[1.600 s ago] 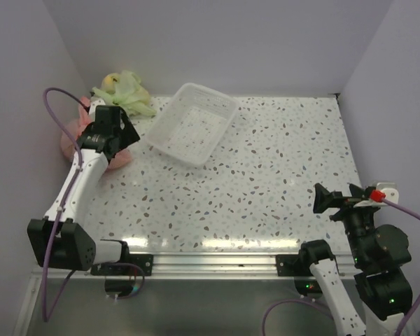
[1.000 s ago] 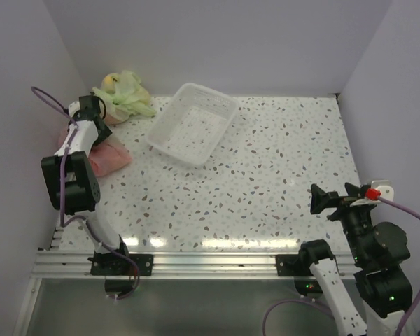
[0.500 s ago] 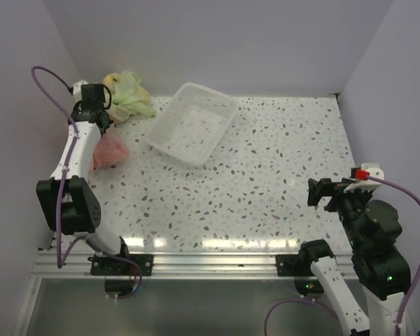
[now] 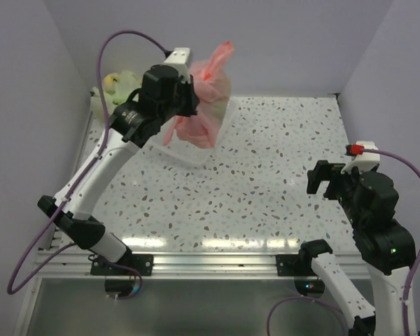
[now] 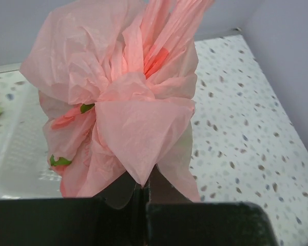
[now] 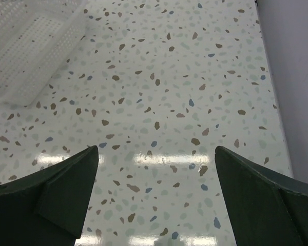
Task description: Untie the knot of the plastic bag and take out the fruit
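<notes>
Left hand [image 5: 145, 190] clenched on plastic bag [image 5: 118, 97], aloft by basket [image 5: 20, 159], right hand [image 6: 156, 149] spread wide over table [image 6: 195, 77]

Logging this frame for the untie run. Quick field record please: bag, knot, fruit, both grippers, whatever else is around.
plastic bag: held off the table, over the white basket
left gripper: shut on plastic bag, pinching a fold of it
knot: looks tied, not yet undone
fruit: inside the bag, green and red bits show through
right gripper: open, holding nothing, above bare table on the right
green bag: far left corner
</notes>
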### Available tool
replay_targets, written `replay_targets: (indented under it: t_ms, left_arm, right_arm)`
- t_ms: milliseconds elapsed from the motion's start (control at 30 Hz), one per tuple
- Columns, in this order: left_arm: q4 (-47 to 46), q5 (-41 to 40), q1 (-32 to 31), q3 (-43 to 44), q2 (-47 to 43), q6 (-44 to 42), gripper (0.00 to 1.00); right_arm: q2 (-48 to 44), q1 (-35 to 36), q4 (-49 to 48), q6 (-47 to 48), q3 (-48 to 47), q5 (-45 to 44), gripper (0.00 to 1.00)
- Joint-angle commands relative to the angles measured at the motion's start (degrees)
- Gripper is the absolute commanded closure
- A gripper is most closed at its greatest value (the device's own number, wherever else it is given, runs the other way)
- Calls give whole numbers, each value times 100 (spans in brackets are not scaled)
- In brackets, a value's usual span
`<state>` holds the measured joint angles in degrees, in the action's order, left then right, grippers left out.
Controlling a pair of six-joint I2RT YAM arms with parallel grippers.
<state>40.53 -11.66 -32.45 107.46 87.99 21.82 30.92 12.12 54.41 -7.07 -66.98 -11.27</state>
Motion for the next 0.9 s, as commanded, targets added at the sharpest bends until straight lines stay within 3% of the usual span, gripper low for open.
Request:
replay_targets:
  t_ms: [0, 233, 533, 667, 800, 867]
  left_arm:
    - [96, 778, -979, 363, 429, -432, 100]
    - [-614, 586, -2467, -285, 1159, -1487, 100]
    - [-2434, 323, -3329, -3176, 896, -1331, 99]
    - [-2875, 217, -3601, -4275, 352, -953, 73]
    - [-2928, 199, -3848, -4996, -280, -339, 58]
    - [-2920, 252, -3909, -5094, -727, -66, 39]
  right_arm:
    - [370, 36, 298, -154, -420, -148, 1]
    - [713, 27, 456, -233, -746, -42, 1]
    - [1179, 27, 588, -453, -782, -8, 1]
    - [1417, 27, 544, -611, -448, 484, 1]
    - [1707, 27, 439, -831, 165, 1108, 2]
    - [1777, 45, 228, -936, 413, 1564, 7]
